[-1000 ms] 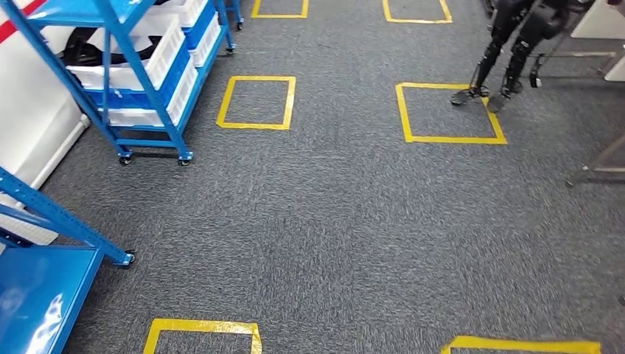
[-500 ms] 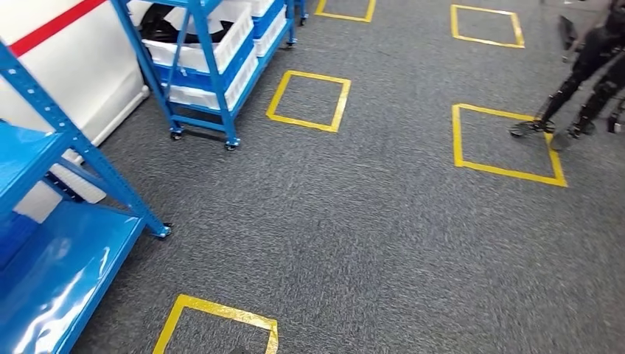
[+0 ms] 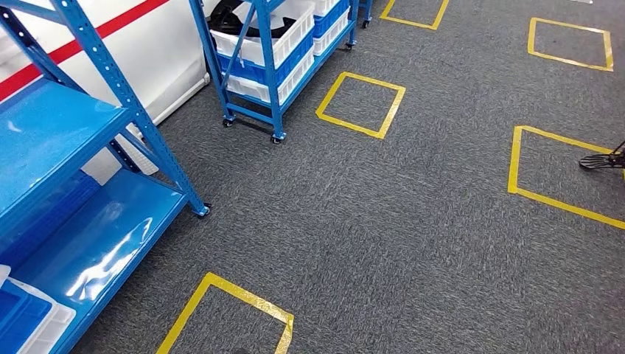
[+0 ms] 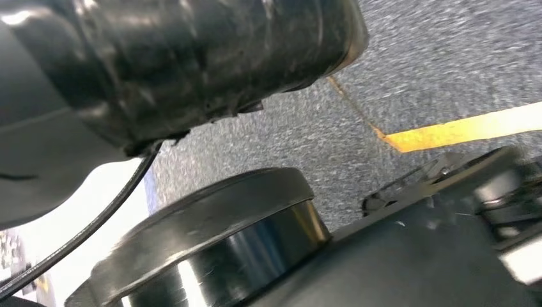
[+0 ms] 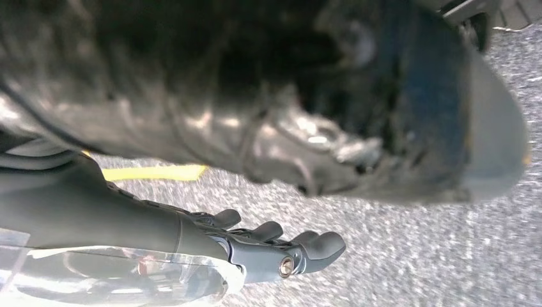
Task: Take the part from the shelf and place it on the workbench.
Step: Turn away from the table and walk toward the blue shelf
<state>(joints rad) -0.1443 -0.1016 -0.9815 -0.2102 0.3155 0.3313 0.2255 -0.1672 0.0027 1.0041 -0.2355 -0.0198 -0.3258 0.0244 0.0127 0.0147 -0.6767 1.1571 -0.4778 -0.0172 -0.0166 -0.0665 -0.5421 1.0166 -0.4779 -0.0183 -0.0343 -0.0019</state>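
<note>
Blue shelf (image 3: 88,184) beside grey carpet (image 3: 413,221).

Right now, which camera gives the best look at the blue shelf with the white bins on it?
The head view: the wheeled blue shelf shows its lower part at the top, its white bins stacked inside. Both wrist views look at grey carpet and yellow tape, not the shelf.

A near shelf (image 3: 66,169) stands on the floor (image 3: 383,221) at nine o'clock, with a crate (image 3: 26,321) on its lowest level at seven o'clock. A far shelf (image 3: 273,51) at eleven o'clock holds bins (image 3: 284,37). Taped squares (image 3: 361,103) lie across the floor from six to two o'clock.
</note>
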